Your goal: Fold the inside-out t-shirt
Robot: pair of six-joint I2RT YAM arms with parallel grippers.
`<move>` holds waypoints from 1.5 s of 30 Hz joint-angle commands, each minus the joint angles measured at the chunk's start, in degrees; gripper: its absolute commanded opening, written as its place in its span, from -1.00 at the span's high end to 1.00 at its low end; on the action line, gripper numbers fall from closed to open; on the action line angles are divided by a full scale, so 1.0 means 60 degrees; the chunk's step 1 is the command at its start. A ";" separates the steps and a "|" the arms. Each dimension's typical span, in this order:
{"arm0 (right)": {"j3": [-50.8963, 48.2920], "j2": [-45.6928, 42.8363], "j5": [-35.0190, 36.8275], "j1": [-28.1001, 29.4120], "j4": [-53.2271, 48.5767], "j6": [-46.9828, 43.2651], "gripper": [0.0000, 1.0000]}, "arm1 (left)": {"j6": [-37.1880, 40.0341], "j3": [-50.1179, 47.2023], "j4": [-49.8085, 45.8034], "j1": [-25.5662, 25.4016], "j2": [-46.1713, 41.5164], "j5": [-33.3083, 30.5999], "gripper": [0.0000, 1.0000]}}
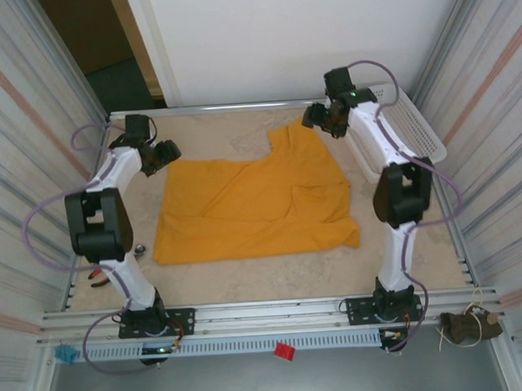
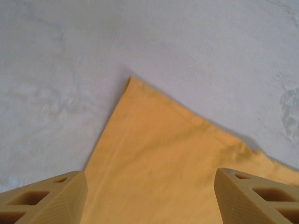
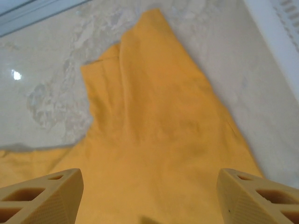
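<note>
The inside-out t-shirt (image 1: 253, 204) lies flat on the table, mustard orange and plain on the side that faces up, with one sleeve (image 1: 297, 138) reaching toward the far right. My left gripper (image 1: 164, 155) hovers at the shirt's far left corner. In the left wrist view that gripper (image 2: 150, 198) is open, its tan fingers (image 2: 46, 200) wide apart above the pointed cloth corner (image 2: 140, 121). My right gripper (image 1: 322, 117) hangs over the sleeve end. The right wrist view shows this gripper (image 3: 149, 200) open too, and the shirt (image 3: 159, 130) spreads under the spread fingers (image 3: 259, 198).
A white plastic basket (image 1: 405, 120) stands along the far right edge, close behind the right arm. Red-handled pliers (image 1: 96, 276) and a small dark object (image 1: 140, 248) lie by the left arm. Metal rails (image 1: 266, 312) border the near edge.
</note>
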 commanded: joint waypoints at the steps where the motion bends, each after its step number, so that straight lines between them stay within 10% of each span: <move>1: 0.2340 0.1684 -0.0241 -0.0219 -0.1202 -0.0625 -0.47 | 0.0725 0.1189 -0.0730 0.0058 0.1078 -0.0163 -0.45; 6: 0.5314 0.4183 -0.0545 -0.0465 -0.1556 -0.0638 -0.50 | 0.0728 0.2473 -0.1140 0.0014 0.2660 0.0053 -0.45; 29: 0.6161 0.6747 -0.1349 -0.0369 0.1537 0.0144 -0.49 | 0.0464 0.1935 -0.0554 0.0014 0.3262 0.0676 -0.36; 34: 0.6175 0.6907 -0.1724 -0.0315 0.1715 0.0355 -0.14 | 0.0358 0.1985 -0.0534 0.0014 0.3381 0.0822 -0.27; 40: 0.6161 0.6781 -0.2059 -0.0319 0.1512 0.0302 0.77 | 0.0277 0.1973 -0.0426 0.0014 0.3480 0.0866 -0.01; 45: 0.6117 0.6228 -0.2553 -0.0528 0.1557 0.0575 1.00 | 0.0293 0.2341 -0.0436 0.0015 0.3552 0.0998 0.70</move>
